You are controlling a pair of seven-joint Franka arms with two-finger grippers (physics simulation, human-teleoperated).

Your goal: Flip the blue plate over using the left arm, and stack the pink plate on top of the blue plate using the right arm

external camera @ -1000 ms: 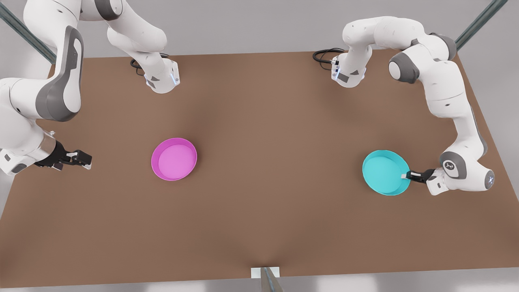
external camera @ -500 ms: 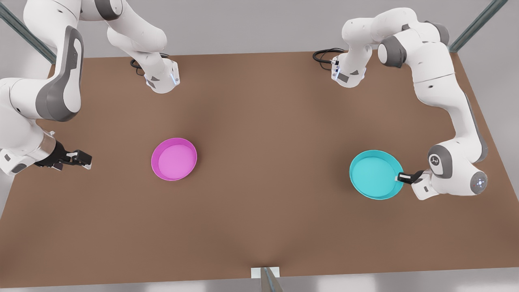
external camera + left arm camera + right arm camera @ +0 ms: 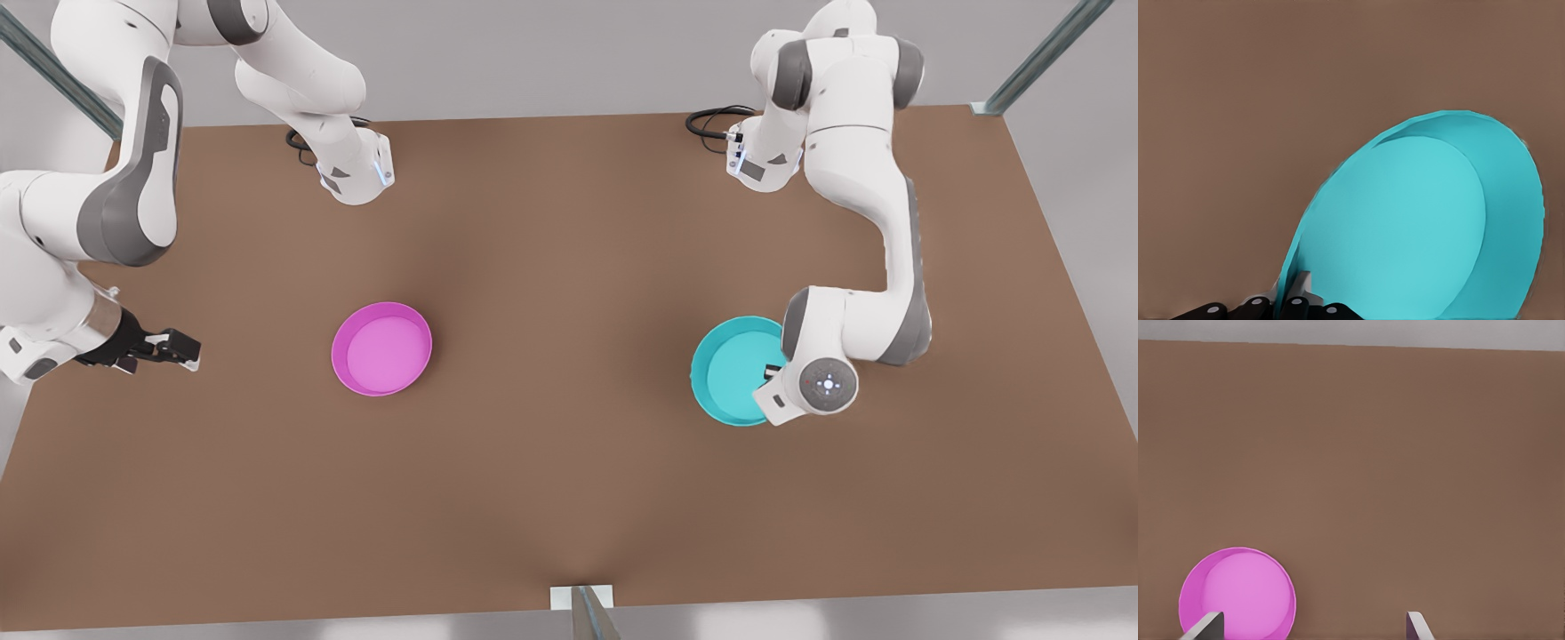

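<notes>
1. My left gripper [image 3: 770, 371] is on the front view's right, pinched on the rim of the blue plate [image 3: 731, 369]. In the left wrist view, my fingertips [image 3: 1297, 288] sit on either side of the plate's [image 3: 1418, 220] edge, with the rim between them.

2. The blue plate is tilted, its open side facing the wrist camera. In the front view, its right portion is hidden behind my left wrist housing. Whether its far edge touches the table [image 3: 569, 267] I cannot tell.

3. My left arm [image 3: 876, 222] reaches from its base at the table's far edge down to the plate, with the wrist folded over it.

4. My right gripper [image 3: 182, 348] waits at the front view's left, above the table edge, with the fingers spread apart. In the right wrist view, both fingertips [image 3: 1417, 627] show with a wide gap and nothing between them.

5. The pink plate [image 3: 381, 348] lies flat on the table, open side up, apart from my right gripper and well apart from the blue plate. The right wrist view shows the plate [image 3: 1238, 595] ahead of my spread fingers, near 1 of them.

6. The 2 plates are not stacked.
</notes>
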